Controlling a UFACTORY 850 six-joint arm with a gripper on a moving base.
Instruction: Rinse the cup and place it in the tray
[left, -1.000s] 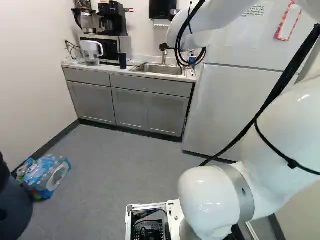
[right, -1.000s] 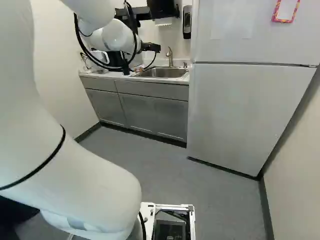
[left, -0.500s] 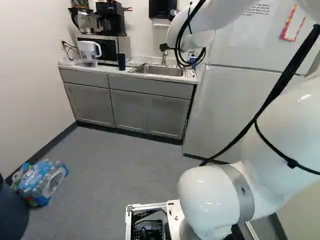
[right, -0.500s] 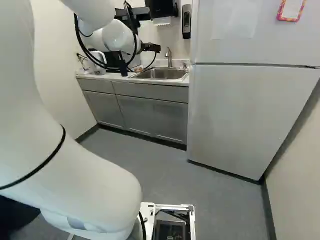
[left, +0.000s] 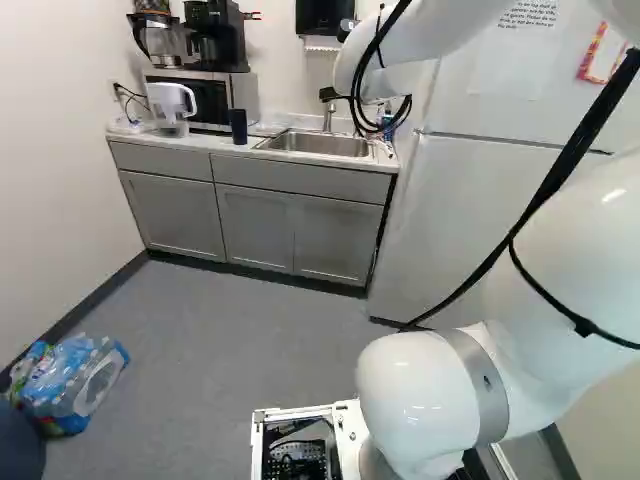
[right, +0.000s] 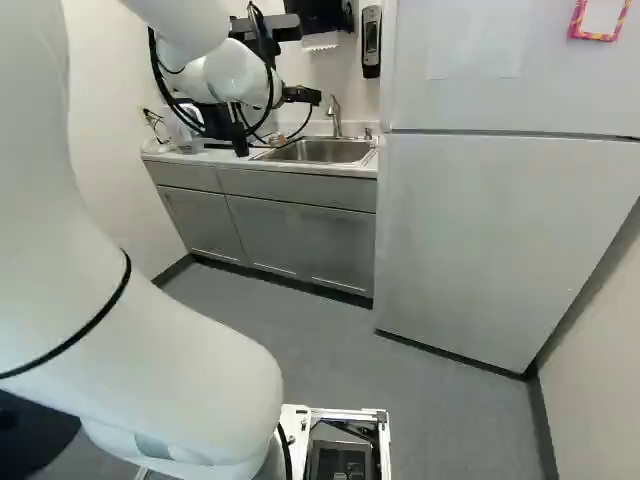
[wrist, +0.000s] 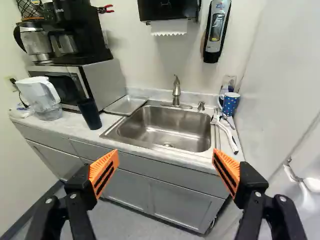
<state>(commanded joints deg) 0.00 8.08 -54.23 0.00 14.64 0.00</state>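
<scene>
Taking the grey steel sink (wrist: 172, 127) as the centre of a clock face, with twelve at the wall, the curved metal faucet (wrist: 176, 90) stood at twelve. The shallow silver metal tray (wrist: 126, 105) lay at ten on the pale worktop (wrist: 70, 125). Two things could have been the cup: a dark blue cylindrical tumbler (wrist: 90, 114), upright between nine and ten beyond the tray's near corner, and a blue mug with pale spots (wrist: 230, 103) at two, near the white fridge (right: 480, 230). The task did not say which; neither was in the sink or in the tray.

The tool (wrist: 165, 151) stood wide, its orange pads (wrist: 102, 164) well apart with nothing between them, facing the sink from the six o'clock side. The step in hand, I judged, was the approach, with grasp, rinse and placing all to come.

The next move called for settling on the right cup, closing in on it and lining the pads up on both sides of its wall. The tumbler, tall and narrow, looked easy to tip; the mug would have needed care around the cutlery (wrist: 226, 120) near it.
</scene>
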